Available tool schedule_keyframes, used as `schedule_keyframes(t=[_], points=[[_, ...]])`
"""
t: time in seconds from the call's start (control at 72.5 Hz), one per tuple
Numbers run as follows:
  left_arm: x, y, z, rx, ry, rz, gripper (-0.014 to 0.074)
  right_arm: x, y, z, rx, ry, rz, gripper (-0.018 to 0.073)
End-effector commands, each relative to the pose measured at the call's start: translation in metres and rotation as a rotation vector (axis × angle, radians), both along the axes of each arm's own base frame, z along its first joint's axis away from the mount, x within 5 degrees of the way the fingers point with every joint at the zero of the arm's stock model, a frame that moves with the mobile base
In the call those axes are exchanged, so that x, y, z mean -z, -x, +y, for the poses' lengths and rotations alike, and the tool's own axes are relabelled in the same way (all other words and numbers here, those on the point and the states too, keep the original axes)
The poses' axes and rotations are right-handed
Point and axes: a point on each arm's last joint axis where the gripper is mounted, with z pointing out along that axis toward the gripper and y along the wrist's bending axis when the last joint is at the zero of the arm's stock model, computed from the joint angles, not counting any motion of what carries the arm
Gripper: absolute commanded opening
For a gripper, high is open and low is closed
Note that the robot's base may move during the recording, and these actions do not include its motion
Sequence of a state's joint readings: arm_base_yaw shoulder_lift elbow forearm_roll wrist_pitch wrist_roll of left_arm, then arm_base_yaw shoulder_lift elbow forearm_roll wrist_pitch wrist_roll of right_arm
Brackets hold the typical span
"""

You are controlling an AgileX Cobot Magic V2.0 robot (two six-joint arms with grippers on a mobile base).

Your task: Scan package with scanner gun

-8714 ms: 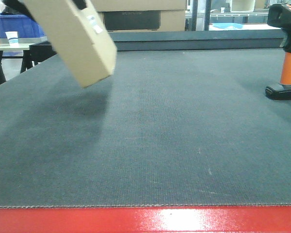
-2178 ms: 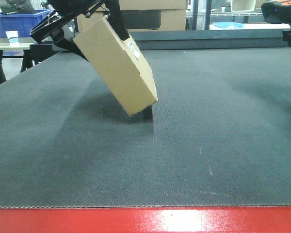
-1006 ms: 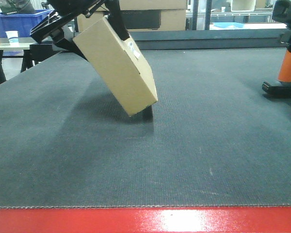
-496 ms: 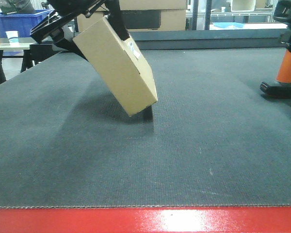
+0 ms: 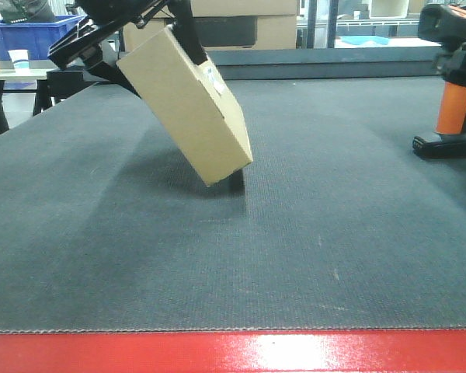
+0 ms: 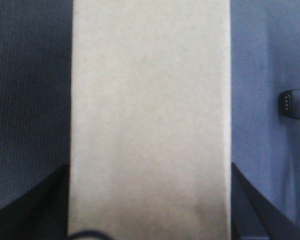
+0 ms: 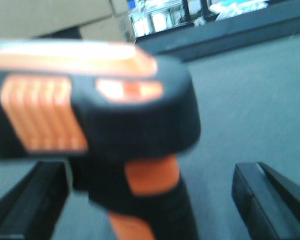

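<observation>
My left gripper [image 5: 133, 39] clamps the tilted package [image 5: 188, 105], long axis running down-right; right gripper [image 7: 150, 175] seemingly wide around scanner [image 7: 90, 110].

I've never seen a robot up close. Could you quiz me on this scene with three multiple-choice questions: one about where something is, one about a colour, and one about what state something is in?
1. In the front view, where is the scanner gun relative to the package?
A) to its right
B) on top of it
C) to its left

2. What colour is the scanner's handle?
A) blue
B) orange
C) white

3. How is the package placed?
A) lying flat
B) held tilted by the left gripper
C) resting on the scanner

Answers:
1 A, the scanner shows at the picture's right edge and the box at upper left.
2 B, the grip is bright orange between the black head and black base.
3 B, black fingers clamp the box's upper end and it leans at a slant.
</observation>
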State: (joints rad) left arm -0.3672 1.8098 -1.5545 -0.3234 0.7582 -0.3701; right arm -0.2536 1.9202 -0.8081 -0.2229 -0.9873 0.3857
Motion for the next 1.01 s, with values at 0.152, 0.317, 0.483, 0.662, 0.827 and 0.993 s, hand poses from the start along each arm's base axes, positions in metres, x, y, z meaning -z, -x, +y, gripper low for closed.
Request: schedule_keyframes(t=[0.152, 0.317, 0.483, 0.662, 0.827, 0.993], points=[[-0.005, 0.001, -0.003, -0.003, 0.021, -0.017, -0.0111, 0.000, 0.022, 0.011, -0.065, 0.029, 0.021, 0.0562], [-0.005, 0.001, -0.001, -0.004, 0.014, -0.020, -0.0111, -0.009, 0.045, 0.016, -0.064, 0.030, 0.019, 0.0562], [-0.007, -0.004, 0.016, -0.033, -0.014, -0.010, -0.0111, -0.021, 0.068, 0.022, -0.060, 0.036, 0.022, 0.0559], [-0.012, -0.012, 0.058, -0.041, -0.202, 0.008, -0.0111, -0.041, 0.098, 0.027, -0.031, 0.070, 0.125, 0.0559], [-0.013, -0.016, 0.094, -0.068, -0.426, 0.008, -0.0111, -0.069, 0.123, 0.028, 0.001, 0.169, 0.206, 0.0545], [-0.014, -0.017, 0.105, -0.015, -0.586, -0.024, -0.0111, -0.095, 0.143, 0.031, 0.034, 0.200, 0.164, 0.0303]])
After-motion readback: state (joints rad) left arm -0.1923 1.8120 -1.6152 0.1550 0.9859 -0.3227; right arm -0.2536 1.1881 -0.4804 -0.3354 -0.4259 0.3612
